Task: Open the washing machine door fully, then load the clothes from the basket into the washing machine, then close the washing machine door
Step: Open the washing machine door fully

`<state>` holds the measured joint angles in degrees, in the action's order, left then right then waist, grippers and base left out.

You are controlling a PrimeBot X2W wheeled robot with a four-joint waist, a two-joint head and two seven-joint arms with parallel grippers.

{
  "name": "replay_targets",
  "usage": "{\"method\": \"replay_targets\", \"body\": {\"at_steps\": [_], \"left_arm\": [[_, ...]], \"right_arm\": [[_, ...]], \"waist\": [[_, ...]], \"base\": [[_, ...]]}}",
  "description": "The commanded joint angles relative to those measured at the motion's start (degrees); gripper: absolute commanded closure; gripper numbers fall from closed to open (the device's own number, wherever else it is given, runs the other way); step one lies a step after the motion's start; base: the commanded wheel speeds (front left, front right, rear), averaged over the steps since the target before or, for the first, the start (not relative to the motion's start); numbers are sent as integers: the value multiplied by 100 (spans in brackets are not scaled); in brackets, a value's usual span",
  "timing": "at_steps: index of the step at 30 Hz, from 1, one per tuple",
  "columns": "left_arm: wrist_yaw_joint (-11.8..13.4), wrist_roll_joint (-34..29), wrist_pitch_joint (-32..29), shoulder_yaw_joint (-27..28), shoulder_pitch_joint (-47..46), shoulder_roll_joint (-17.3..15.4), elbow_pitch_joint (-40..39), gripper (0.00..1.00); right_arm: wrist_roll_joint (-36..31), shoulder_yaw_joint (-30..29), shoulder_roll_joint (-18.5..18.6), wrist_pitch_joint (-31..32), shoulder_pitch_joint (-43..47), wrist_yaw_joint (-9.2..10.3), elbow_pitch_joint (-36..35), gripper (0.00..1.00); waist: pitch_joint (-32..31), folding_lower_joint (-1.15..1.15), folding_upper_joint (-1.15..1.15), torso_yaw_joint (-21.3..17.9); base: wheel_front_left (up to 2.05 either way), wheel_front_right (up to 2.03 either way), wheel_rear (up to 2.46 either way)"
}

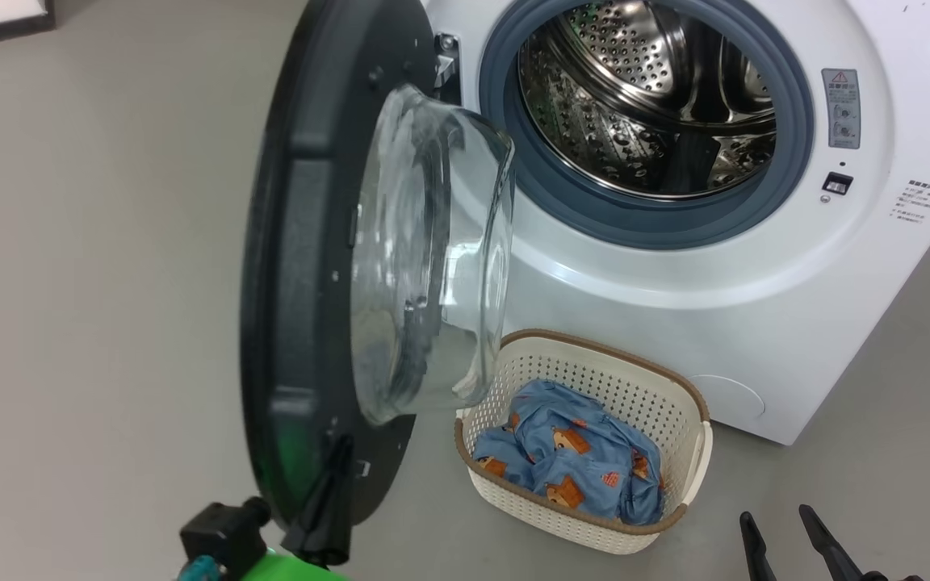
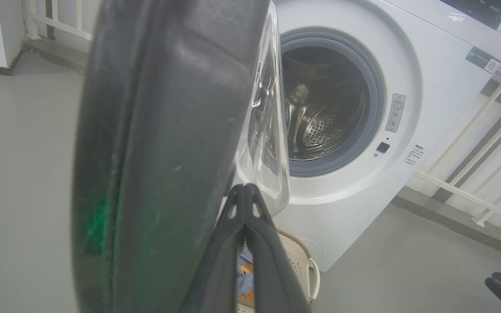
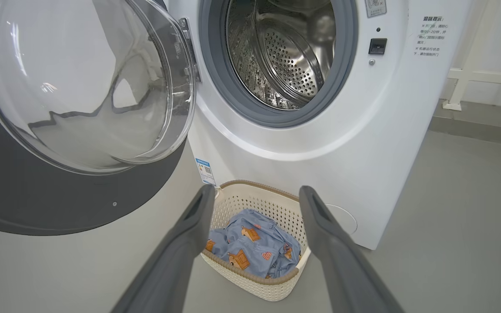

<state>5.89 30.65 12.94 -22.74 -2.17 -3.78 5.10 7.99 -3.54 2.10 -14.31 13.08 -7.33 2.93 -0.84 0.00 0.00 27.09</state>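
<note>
Left end effector (image 1: 340, 460), fingers together, presses the lower rim of the washing machine door (image 1: 295, 266) at frame left, likely to swing it wider; right end effector (image 1: 776, 516) hangs spread at lower right beside the basket (image 1: 594, 379) holding the clothes (image 1: 570, 452).

The washing machine (image 1: 675, 323) was finished in white, its perforated drum (image 1: 643, 89) in steel, its gasket (image 1: 546, 194) in grey-blue. The washing machine door (image 1: 295, 282) was rimmed in black. The clothes (image 1: 570, 460) were printed light blue with orange-brown bears. The basket (image 1: 594, 379) was coloured cream and rimmed in brown.

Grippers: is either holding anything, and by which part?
Nothing is held. The left gripper is shut, empty, at the rim of the door; the right gripper is open, empty.
</note>
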Motion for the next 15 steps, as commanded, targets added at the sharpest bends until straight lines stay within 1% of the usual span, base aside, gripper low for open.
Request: {"method": "replay_targets", "body": {"at_steps": [1, 6, 15], "left_arm": [[99, 77, 95, 360, -376, -94, -102, 100], [125, 155, 130, 637, -597, -161, 84, 100], [234, 194, 179, 1192, -1008, -340, 544, 100]], "right_arm": [[49, 168, 77, -69, -127, -16, -108, 0], [38, 227, 77, -69, -176, -16, -87, 0], [-12, 258, 77, -69, -213, -16, -47, 0]], "waist": [[44, 0, 0, 27], [101, 0, 0, 2], [189, 0, 0, -164]], "base": [[0, 0, 0], [0, 0, 0], [0, 0, 0]]}}
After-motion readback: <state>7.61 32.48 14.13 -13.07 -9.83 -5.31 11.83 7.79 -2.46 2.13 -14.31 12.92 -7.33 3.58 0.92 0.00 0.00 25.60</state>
